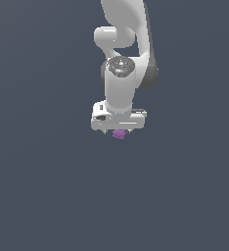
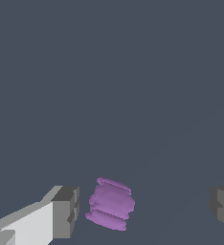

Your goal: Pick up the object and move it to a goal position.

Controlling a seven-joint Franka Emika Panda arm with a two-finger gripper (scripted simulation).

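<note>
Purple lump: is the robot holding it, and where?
Nothing is held. The purple lump sits between the open end effector's fingers, nearer one and apart from both.

Flat, dim, seemingly shadowless, slightly soft renders

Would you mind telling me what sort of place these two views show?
Most likely a bare simulated test scene, not a real room: a flat, featureless grey-blue ground, a smoothly rendered white arm with its gripper open, and one small purple lumpy object between the fingers.
</note>
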